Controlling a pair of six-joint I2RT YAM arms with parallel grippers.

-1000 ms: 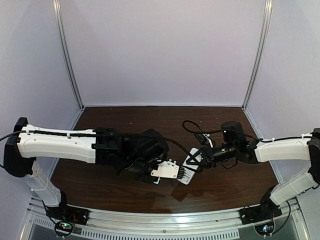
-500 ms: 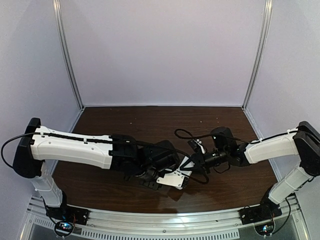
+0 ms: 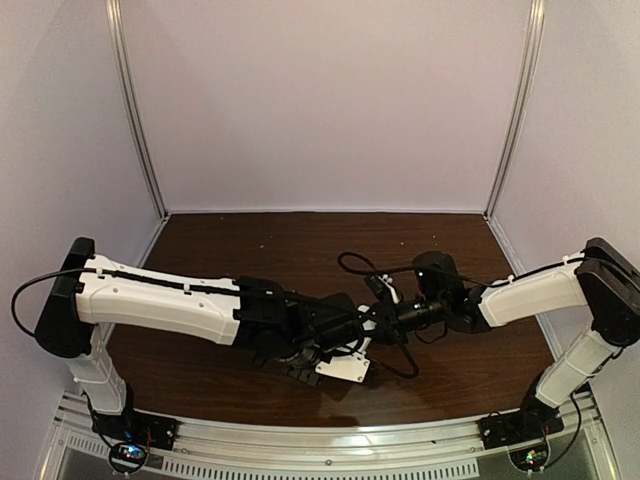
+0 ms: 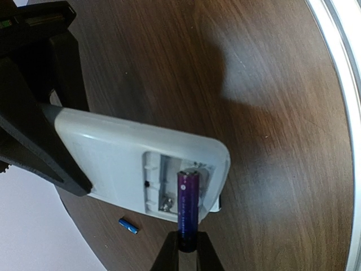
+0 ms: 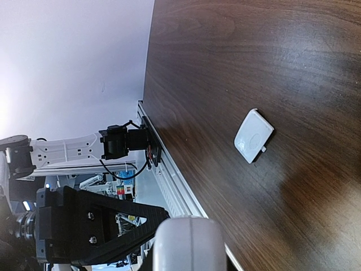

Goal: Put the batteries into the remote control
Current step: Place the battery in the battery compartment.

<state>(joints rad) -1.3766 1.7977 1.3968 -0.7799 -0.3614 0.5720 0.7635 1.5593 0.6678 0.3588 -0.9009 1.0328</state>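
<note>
In the left wrist view the white remote control (image 4: 113,155) faces me back up, its battery compartment (image 4: 169,183) open. My left gripper (image 4: 188,241) is shut on one dark blue-purple battery (image 4: 188,206), whose far tip rests at the compartment's end. The second battery (image 4: 128,226) lies on the table beyond the remote. My right gripper (image 5: 189,251) is shut on the remote (image 5: 189,243); its black fingers (image 4: 34,113) clamp the remote's other end. In the top view both grippers (image 3: 375,325) meet at the table's middle front, and the remote is mostly hidden there.
The small white square cover piece (image 5: 253,135) lies flat on the dark wooden table (image 5: 237,51), near the metal front rail (image 5: 169,186). A corner of it shows under the remote (image 4: 217,206). Grey walls enclose the table's back and sides.
The arms have drawn closer, the left coming down and the right moving left. The remote has stayed back up, and the battery now touches its compartment.
</note>
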